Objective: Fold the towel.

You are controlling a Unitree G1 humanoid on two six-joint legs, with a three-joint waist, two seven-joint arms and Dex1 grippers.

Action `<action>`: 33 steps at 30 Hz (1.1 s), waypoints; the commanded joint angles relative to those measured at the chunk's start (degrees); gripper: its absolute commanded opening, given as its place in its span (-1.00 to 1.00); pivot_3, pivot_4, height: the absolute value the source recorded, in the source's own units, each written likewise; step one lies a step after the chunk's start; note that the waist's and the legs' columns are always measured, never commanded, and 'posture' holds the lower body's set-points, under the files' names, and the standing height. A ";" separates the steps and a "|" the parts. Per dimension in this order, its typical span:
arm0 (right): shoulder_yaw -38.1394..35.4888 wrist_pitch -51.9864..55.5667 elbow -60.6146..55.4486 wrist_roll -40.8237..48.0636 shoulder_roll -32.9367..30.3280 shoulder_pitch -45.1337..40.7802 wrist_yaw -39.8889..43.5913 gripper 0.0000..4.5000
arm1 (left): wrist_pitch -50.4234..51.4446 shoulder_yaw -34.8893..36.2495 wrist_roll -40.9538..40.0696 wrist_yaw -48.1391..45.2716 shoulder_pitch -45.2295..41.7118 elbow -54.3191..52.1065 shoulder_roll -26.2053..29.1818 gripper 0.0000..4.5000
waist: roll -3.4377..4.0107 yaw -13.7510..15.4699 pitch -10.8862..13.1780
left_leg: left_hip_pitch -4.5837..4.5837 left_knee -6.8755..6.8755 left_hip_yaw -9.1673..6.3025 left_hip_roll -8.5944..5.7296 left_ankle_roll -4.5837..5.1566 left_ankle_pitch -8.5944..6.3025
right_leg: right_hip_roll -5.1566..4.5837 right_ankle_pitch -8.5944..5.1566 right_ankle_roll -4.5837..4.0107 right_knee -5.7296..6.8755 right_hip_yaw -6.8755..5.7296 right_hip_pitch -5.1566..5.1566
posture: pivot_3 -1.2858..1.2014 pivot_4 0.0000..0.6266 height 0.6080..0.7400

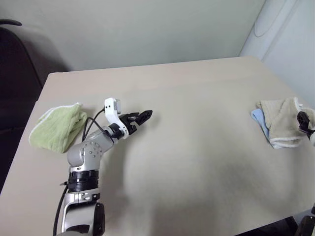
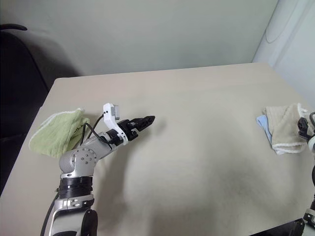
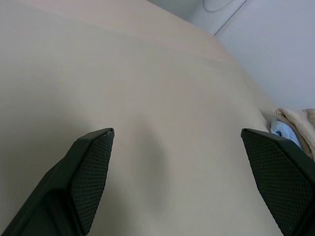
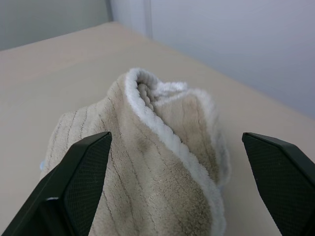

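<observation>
The beige terry-cloth towel with a white corded edge [image 1: 282,123] is lying folded near the right edge of the pale beige table [image 1: 197,147], resting on top of a light blue towel [image 1: 259,120] (only a blue margin is showing). The right gripper [image 4: 177,187] is standing released, its black fingers spread wide on either side of the towel and grasping nothing. The left gripper [image 1: 142,117] is hovering over the bare tabletop, jaws likewise released and empty. A folded light green towel [image 1: 56,128] is lying near the table's left edge.
</observation>
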 commanded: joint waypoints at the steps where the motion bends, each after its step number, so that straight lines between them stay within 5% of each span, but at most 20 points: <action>1: -1.46 -5.21 -5.62 -9.42 -1.66 2.74 -8.06 0.99 | -2.28 -0.07 1.38 0.25 -2.22 1.33 -0.50 1.00 | 0.01 0.38 0.00 | 0.00 0.00 -0.03 0.00 0.01 0.00 | -0.01 -0.01 0.02 0.00 -0.02 0.01 | 0.03 -0.52 0.92; 7: 7.73 -13.61 -11.85 -15.79 -0.95 2.19 -4.69 0.99 | -8.34 1.14 7.34 4.96 -3.34 5.09 -0.39 1.00 | 0.01 -0.36 0.01 | 0.02 0.01 0.00 0.00 0.21 -0.12 | -0.01 0.01 0.07 -0.01 0.00 -0.01 | 0.03 -0.52 0.92; 15: 27.01 -4.88 -21.52 -1.73 12.63 -3.46 10.34 0.99 | -12.62 0.34 10.84 2.86 -1.10 3.52 2.29 1.00 | -0.01 -1.28 0.00 | 0.16 0.02 0.19 0.00 0.31 -0.18 | 0.11 -0.03 0.20 -0.03 -0.08 -0.03 | 0.03 -0.52 0.92; 19: 33.28 -5.49 -19.03 -2.55 17.33 -4.00 13.01 0.99 | -12.43 -1.75 11.66 -0.26 1.66 0.50 3.84 1.00 | -0.01 -0.39 0.00 | -0.03 0.06 0.16 -0.08 0.28 -0.18 | -0.01 -0.08 0.22 -0.09 -0.14 -0.12 | 0.03 -0.52 0.92; 33: 38.63 -9.13 -12.87 -6.49 23.02 -5.56 15.31 0.99 | -10.57 -0.19 12.44 3.24 9.58 -7.52 4.25 1.00 | -0.03 -0.32 -0.01 | -0.14 0.31 -0.02 -0.04 0.28 -0.29 | 0.01 -0.09 -0.36 -0.08 -0.20 -0.11 | 0.03 -0.52 0.92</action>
